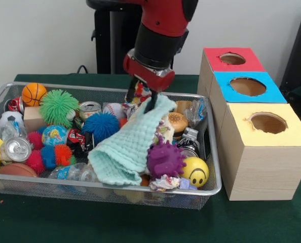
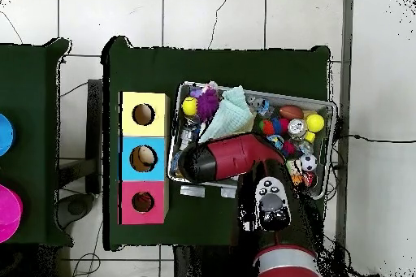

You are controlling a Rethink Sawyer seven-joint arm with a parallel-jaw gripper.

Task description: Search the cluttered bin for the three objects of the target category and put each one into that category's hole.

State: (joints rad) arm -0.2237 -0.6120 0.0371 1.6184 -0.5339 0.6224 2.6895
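Observation:
The silver wire-mesh bin (image 1: 211,190) is full of clutter; it also shows in the overhead view (image 2: 325,105). My gripper (image 1: 143,98) is down in the bin's far middle, at the top edge of a mint-green cloth (image 1: 127,147) that drapes over the pile. A small patterned thing sits right at the gripper; I cannot tell whether it is held. No orange tiger or tan plush toy shows; they are hidden. The red-topped hole (image 1: 232,58) is on the far box at the right. In the overhead view my arm (image 2: 231,160) hides the gripper.
The blue-topped hole (image 1: 248,86) and the yellow-topped hole (image 1: 268,122) stand nearer in the same row of boxes. The bin holds spiky balls (image 1: 164,159), a yellow smiley ball (image 1: 196,171), a toy burger (image 1: 177,121), cans (image 1: 17,149) and a small basketball (image 1: 34,93).

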